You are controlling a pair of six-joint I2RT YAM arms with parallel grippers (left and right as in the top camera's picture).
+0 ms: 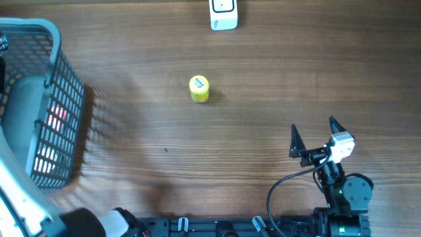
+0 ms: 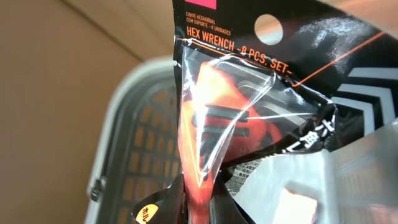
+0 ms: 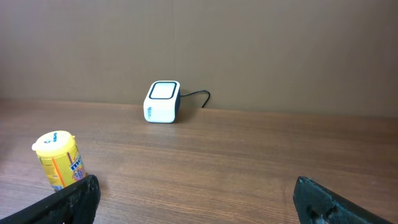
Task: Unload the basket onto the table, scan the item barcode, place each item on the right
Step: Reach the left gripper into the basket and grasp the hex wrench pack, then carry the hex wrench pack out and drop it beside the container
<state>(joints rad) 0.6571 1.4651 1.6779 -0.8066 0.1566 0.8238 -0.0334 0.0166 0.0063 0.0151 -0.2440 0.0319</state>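
**Q:** Far left: what is shown?
**A:** A grey mesh basket (image 1: 62, 79) at the table's left edge. Above it, filling the left wrist view, is the hex wrench set pack (image 2: 249, 106) — a black card with a clear blister over an orange holder. The left gripper's fingertips show at the bottom of that view, on the pack. Its jaws are together, judged to be pinching the pack's lower edge.

**Q:** And toward the centre?
**A:** A small yellow canister (image 1: 199, 89) stands upright and alone on the wood. Beyond it, at the far edge, sits the white barcode scanner (image 1: 223, 14), window facing up, well apart from the pack.

**Q:** The right side?
**A:** The right gripper (image 1: 314, 125) is at the near edge, fingers spread wide, holding nothing.

**Q:** What could go wrong from here?
**A:** No barcode shows on the visible face, so the pack may reach the scanner wrong side down. The thin edge hold could let the card swing or slip in transit. The glossy blister may throw glare — and a low path risks toppling the canister.
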